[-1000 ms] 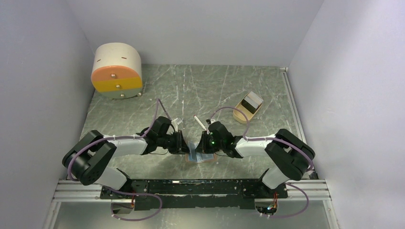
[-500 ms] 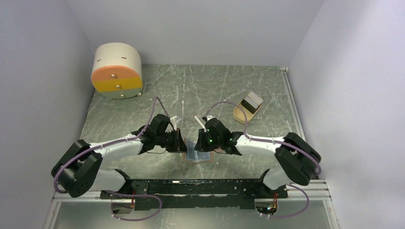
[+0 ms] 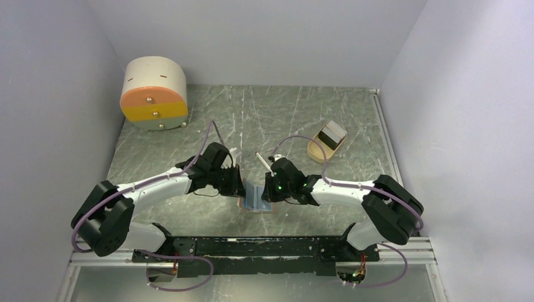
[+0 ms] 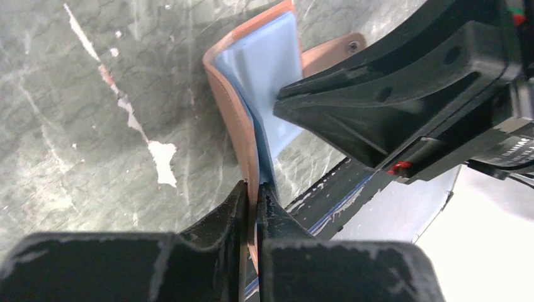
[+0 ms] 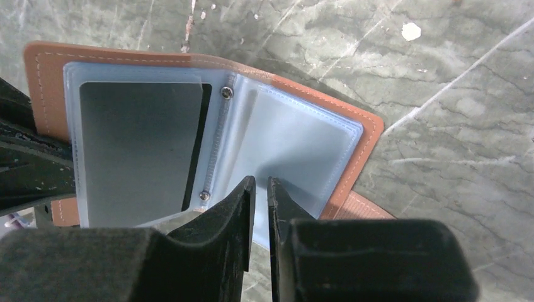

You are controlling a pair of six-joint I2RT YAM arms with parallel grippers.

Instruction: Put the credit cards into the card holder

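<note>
The card holder (image 3: pixel 257 200), brown leather with pale blue sleeves, lies open between my two grippers near the table's front. My left gripper (image 4: pixel 253 189) is shut on the edge of its left cover (image 4: pixel 230 119), which stands up off the table. A dark grey card (image 5: pixel 135 151) sits in the left sleeve. My right gripper (image 5: pixel 261 182) hovers over the right sleeve (image 5: pixel 302 132), its jaws a narrow slit apart with nothing between them. More credit cards (image 3: pixel 331 135), one black with a white band, stand in a tan tray at the back right.
A round box (image 3: pixel 154 93) with an orange and yellow drawer front stands at the back left. The tan tray (image 3: pixel 317 152) is right of centre. A thin white stick (image 3: pixel 261 160) lies just behind the grippers. Walls close in on three sides.
My left gripper has closed on the holder's left cover and raised it, so the holder stands more folded up. The right gripper has stayed over the right sleeve.
</note>
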